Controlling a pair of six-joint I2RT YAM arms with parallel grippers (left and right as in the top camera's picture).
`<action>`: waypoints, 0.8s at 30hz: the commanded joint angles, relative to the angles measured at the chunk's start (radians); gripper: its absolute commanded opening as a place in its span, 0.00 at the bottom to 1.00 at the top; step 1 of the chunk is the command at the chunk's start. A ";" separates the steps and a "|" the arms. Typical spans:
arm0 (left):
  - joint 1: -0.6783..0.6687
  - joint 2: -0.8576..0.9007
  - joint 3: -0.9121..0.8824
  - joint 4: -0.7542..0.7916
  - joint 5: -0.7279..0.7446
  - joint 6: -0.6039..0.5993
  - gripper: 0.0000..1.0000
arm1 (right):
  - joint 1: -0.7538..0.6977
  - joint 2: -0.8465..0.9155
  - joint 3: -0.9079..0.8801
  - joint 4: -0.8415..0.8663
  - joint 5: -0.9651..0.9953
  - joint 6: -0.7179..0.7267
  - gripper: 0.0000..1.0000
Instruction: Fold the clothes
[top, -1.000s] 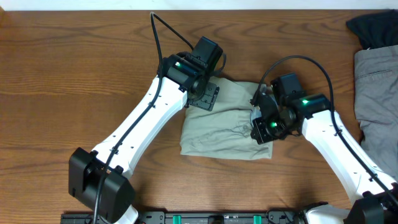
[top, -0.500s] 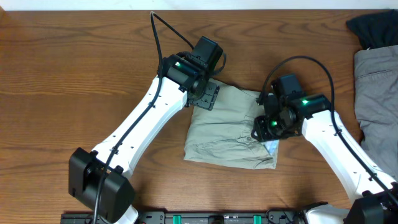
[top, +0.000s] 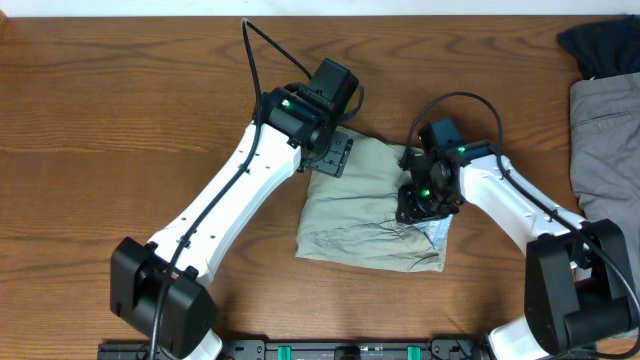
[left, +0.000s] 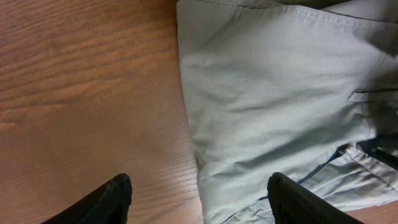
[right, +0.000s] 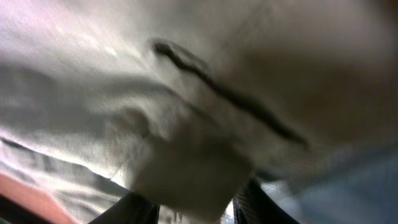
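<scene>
My right gripper (right: 193, 204) is buried in the right side of the khaki shorts (top: 365, 215). Its fingers are part-way apart with a lump of cloth bunched between them, and I cannot tell whether they pinch it or only press on it. If cloth snags when this arm lifts, the top layer drags up and the fold comes undone; pale inner cloth shows at the lower right corner. The shorts lie folded mid-surface (top: 120, 120), between my arms. My left gripper (left: 199, 186) hangs wide and empty over their upper left corner, one finger above wood, one above fabric. My right arm reaches in from the right, wrist pitched steeply down.
</scene>
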 joint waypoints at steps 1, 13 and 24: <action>0.002 -0.002 -0.001 -0.002 -0.005 0.005 0.72 | -0.002 0.005 -0.002 0.041 -0.036 -0.061 0.30; 0.002 -0.002 -0.001 -0.002 -0.005 0.006 0.72 | -0.003 -0.126 -0.002 -0.019 -0.214 -0.207 0.01; 0.002 -0.002 -0.001 0.000 -0.005 0.006 0.72 | -0.004 -0.245 -0.002 -0.193 -0.134 -0.129 0.01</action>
